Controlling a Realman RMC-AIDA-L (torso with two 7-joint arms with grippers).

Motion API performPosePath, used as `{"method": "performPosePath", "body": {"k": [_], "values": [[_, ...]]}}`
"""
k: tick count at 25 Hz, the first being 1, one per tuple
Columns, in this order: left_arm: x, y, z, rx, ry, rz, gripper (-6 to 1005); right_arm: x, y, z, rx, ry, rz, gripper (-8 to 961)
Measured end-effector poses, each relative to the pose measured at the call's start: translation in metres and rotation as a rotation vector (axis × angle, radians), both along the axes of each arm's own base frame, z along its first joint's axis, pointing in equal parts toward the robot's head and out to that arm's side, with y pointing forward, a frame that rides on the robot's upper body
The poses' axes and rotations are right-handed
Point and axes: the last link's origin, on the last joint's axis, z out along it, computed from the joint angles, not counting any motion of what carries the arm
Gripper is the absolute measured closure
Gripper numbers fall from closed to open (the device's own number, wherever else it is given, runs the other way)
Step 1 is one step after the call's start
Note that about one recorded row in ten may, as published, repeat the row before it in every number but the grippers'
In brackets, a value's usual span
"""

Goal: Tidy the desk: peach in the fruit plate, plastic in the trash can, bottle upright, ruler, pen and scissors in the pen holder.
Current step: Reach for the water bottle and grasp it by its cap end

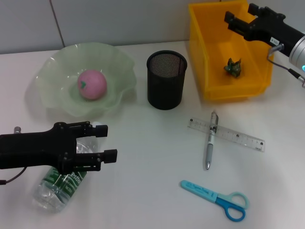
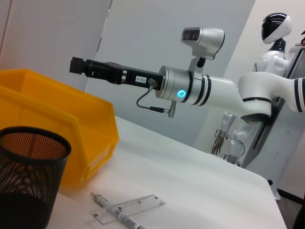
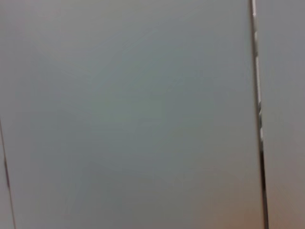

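Head view: left gripper (image 1: 106, 142) spread wide, hovering over lying bottle (image 1: 59, 183). Right gripper (image 1: 237, 22) above yellow bin (image 1: 209, 67), fingers apart, empty; plastic (image 1: 233, 66) inside bin. Peach (image 1: 92, 84) in plate (image 1: 57, 76). Pen (image 1: 210, 140) across ruler (image 1: 226, 134), scissors (image 1: 217, 199) at front of desk.
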Motion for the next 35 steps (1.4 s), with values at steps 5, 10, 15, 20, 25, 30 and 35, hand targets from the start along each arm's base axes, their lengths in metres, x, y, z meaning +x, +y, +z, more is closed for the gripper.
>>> {"method": "performPosePath", "body": {"k": [5,10,15,20,25,30,35], "values": [[0.002,0.000,0.000,-0.004,-0.003,-0.006,229,-0.005,-0.006,0.009,0.020,0.086,0.045,178],[0.002,0.000,0.000,-0.005,-0.004,-0.009,229,-0.019,-0.026,0.017,-0.037,0.200,0.186,177],[0.003,0.001,0.000,-0.004,-0.004,-0.010,229,-0.028,-0.042,0.020,-0.116,0.252,0.289,178],[0.004,0.001,-0.001,-0.004,-0.007,-0.014,229,-0.035,-0.062,0.015,-0.313,0.220,0.398,177],[0.005,0.002,-0.001,-0.003,-0.009,-0.018,229,-0.034,-0.083,0.005,-0.547,0.108,0.457,177],[0.008,0.003,0.000,-0.008,-0.013,-0.027,229,-0.026,-0.097,-0.007,-0.764,-0.010,0.416,178],[0.007,0.004,0.000,-0.006,-0.006,-0.024,229,-0.016,-0.105,-0.015,-0.872,-0.088,0.371,178]]}}
